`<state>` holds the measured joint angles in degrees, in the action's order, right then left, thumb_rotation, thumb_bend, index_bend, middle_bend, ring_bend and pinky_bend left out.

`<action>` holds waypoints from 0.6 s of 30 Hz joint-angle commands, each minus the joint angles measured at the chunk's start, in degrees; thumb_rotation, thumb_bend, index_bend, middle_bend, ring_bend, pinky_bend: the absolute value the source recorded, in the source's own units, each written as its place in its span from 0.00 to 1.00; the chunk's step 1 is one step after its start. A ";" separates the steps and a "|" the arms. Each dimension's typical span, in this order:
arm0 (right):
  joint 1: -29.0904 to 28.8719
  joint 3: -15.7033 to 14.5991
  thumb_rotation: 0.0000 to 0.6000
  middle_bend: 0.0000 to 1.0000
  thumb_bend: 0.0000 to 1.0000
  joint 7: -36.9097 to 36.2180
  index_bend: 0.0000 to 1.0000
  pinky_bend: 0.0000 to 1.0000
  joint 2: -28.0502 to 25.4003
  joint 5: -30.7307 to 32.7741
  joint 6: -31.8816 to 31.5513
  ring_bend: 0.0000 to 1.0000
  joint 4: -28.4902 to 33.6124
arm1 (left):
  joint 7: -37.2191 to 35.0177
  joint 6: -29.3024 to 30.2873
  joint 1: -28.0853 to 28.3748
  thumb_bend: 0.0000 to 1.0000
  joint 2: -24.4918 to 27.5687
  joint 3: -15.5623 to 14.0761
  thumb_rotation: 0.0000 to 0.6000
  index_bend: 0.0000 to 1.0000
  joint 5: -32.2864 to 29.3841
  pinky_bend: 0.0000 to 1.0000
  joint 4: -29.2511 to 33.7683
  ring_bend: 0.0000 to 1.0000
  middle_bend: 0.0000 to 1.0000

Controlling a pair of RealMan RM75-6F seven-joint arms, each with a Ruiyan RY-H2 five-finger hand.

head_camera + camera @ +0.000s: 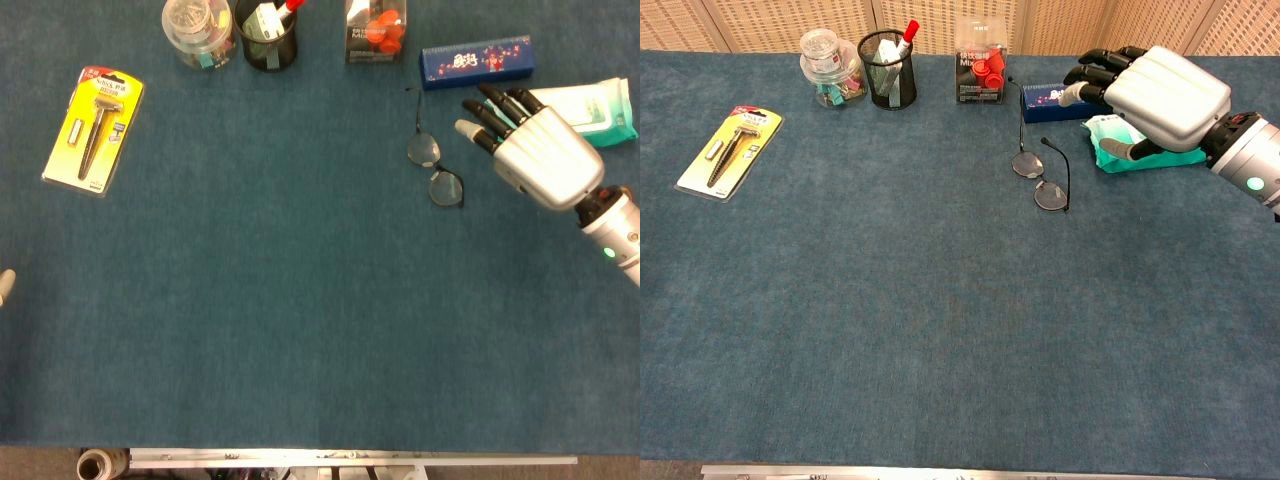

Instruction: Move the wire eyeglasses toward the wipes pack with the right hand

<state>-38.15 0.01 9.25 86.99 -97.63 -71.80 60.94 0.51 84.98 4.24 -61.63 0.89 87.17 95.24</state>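
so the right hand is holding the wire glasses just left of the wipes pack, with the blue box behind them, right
Not quite. The right hand holds nothing: its fingers are spread and it hovers over the wipes pack, apart from the wire eyeglasses, which lie alone on the table. The chest view shows the gap clearly. The rest stands: the eyeglasses are left of the wipes pack, with the blue box behind them.

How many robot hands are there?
2. The right hand hovers open beside the wire eyeglasses, in front of the wipes pack. Of the left hand only a tip shows at the head view's left edge.
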 commanded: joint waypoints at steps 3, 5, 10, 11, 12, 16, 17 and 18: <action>1.15 -0.78 1.00 0.22 0.27 -0.85 0.28 0.27 0.24 0.58 0.53 0.13 -1.23 | -0.08 0.02 0.00 0.23 0.04 0.01 1.00 0.67 0.01 0.56 0.00 0.44 0.55; 1.65 -1.20 1.00 0.22 0.27 -0.97 0.28 0.27 -0.01 0.88 1.04 0.13 -1.26 | 0.01 0.01 0.00 0.23 0.01 -0.02 1.00 0.67 0.04 0.56 0.01 0.44 0.55; 2.81 -2.18 1.00 0.24 0.27 -0.28 0.28 0.26 -1.37 1.87 2.85 0.13 0.74 | 0.25 0.01 0.01 0.23 -0.06 -0.10 1.00 0.67 0.17 0.56 0.07 0.44 0.55; 2.98 -2.29 1.00 0.24 0.27 0.10 0.28 0.26 -1.68 2.05 3.16 0.13 1.36 | 0.30 0.02 0.00 0.23 -0.07 -0.10 1.00 0.67 0.17 0.56 0.06 0.44 0.55; 3.13 -2.39 1.00 0.25 0.28 0.55 0.28 0.26 -2.01 2.25 3.51 0.13 2.02 | 0.36 0.03 0.00 0.23 -0.10 -0.10 1.00 0.67 0.19 0.56 0.05 0.44 0.55; 3.52 -2.60 1.00 0.27 0.34 3.22 0.28 0.26 -3.43 3.23 5.42 0.13 5.26 | 0.56 -0.03 0.02 0.23 -0.13 -0.19 1.00 0.67 0.29 0.56 0.09 0.44 0.55; 3.55 -2.59 1.00 0.27 0.37 3.90 0.28 0.26 -3.68 3.49 5.90 0.13 5.91 | 0.60 -0.03 0.02 0.23 -0.14 -0.20 1.00 0.67 0.30 0.56 0.09 0.44 0.55; 3.57 -2.57 1.00 0.27 0.39 4.59 0.28 0.26 -3.90 3.77 6.38 0.13 6.52 | 0.62 -0.03 0.02 0.23 -0.15 -0.20 1.00 0.67 0.30 0.56 0.10 0.44 0.55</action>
<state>-34.75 -2.49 12.79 83.70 -94.45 -66.31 66.43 1.12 84.95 4.26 -61.78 0.69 87.47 95.34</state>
